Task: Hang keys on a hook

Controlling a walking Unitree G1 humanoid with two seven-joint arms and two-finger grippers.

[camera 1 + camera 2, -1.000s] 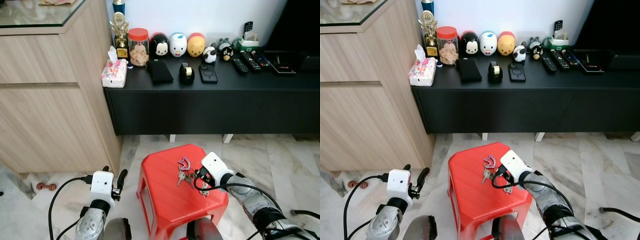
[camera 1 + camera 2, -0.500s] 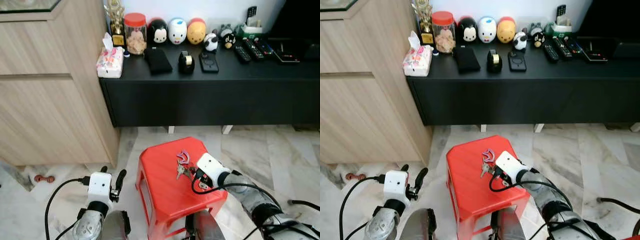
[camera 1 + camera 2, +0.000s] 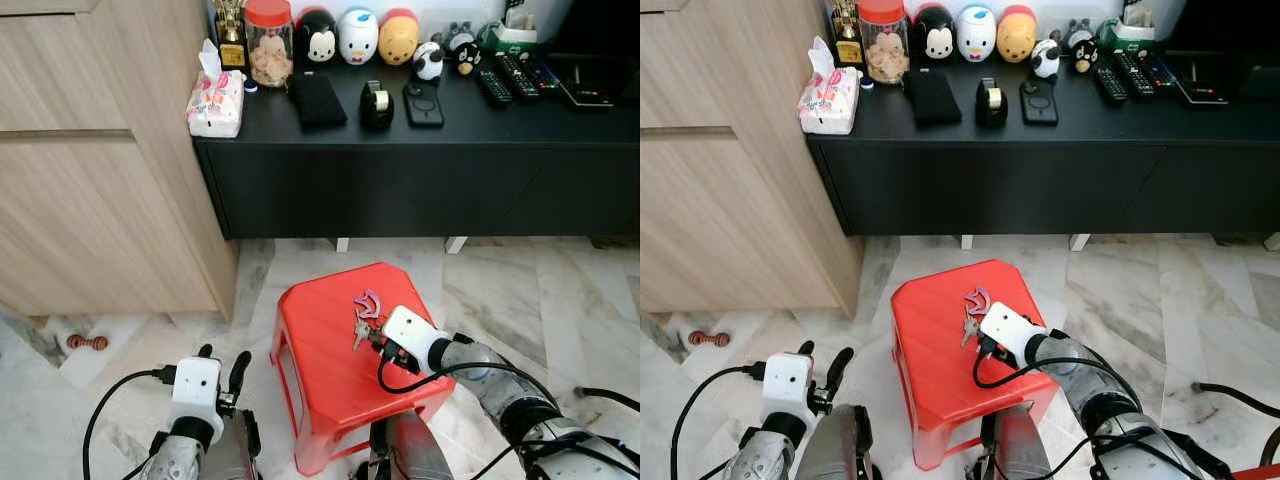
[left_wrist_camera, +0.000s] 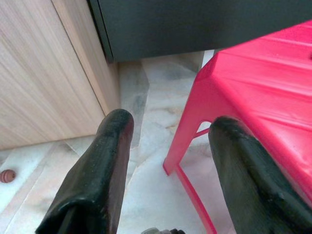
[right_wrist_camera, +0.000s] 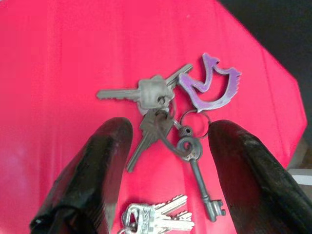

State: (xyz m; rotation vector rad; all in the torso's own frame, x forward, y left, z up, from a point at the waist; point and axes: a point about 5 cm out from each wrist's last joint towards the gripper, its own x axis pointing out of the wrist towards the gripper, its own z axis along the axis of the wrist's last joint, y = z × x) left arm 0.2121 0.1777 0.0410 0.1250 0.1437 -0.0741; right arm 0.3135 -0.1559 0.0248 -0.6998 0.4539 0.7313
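Observation:
A bunch of keys with a purple tag lies flat on top of the red plastic stool. My right gripper is low over the stool, right at the bunch of keys. It is open, and in the right wrist view its two fingers stand on either side of the keys without holding them. More silver keys lie closer to the wrist. My left gripper hangs idle and open, about level with the stool top, to the left of the stool.
A long black console stands behind the stool, with a tissue pack, a jar, figurines, a phone and remotes on top. A wooden cabinet fills the left. A small toy lies on the marble floor.
The camera has tilted down, shifting the whole scene. My right gripper has closed in on the keys from their right. The keys have not moved on the stool.

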